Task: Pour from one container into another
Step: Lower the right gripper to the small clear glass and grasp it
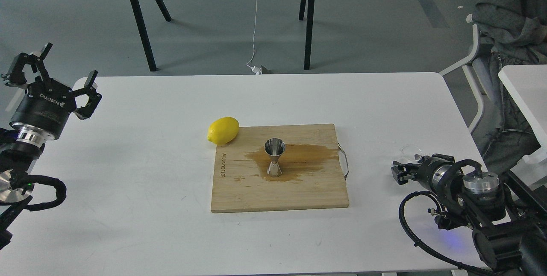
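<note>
One jigger (pixel 274 157) stands upright on the wet board (pixel 239 195) — axis vertical. Left gripper (pixel 64 69) raised, fingers spread; right gripper (pixel 399 172) low beside the clear cup (pixel 411 152) — its closure unclear.

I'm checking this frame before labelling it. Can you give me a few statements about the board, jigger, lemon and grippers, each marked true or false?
1. The jigger stands upright on the cutting board. True.
2. The board is dry. False: a brown wet stain spreads around the jigger.
3. The lemon lies at the board's far left corner. True.
4. The left gripper holds the lemon. False: it is open and empty, hovering at the table's left edge.
</note>
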Available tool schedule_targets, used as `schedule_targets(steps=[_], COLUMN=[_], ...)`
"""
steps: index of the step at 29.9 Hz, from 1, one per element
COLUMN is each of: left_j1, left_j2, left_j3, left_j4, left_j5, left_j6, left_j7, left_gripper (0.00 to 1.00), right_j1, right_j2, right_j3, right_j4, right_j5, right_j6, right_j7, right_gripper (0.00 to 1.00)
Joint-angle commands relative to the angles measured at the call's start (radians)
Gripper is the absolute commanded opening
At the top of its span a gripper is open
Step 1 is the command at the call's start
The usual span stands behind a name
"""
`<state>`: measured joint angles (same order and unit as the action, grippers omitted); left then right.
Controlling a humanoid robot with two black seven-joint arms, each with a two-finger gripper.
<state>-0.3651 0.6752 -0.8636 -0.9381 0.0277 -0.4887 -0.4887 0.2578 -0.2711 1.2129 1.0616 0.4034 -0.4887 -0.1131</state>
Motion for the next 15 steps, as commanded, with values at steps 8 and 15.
schedule_targets(steps=[8, 15], left_j1=[0.0, 0.003], left_j2=[0.0, 0.0], left_j3=[0.002, 0.002], left_j4=[0.001, 0.002], left_j5=[0.0, 0.0], left_j6=[0.0, 0.0], left_j7=[0.0, 0.0], left_gripper=[0.97, 0.97], right_j1=[0.0, 0.0], right_j2=[0.0, -0.002], right_j3=[0.0, 0.0], right_j4=[0.0, 0.001], right_j5=[0.0, 0.0], right_j6=[0.0, 0.0], right_j7=[0.001, 0.001], right_gripper=[0.54, 0.49])
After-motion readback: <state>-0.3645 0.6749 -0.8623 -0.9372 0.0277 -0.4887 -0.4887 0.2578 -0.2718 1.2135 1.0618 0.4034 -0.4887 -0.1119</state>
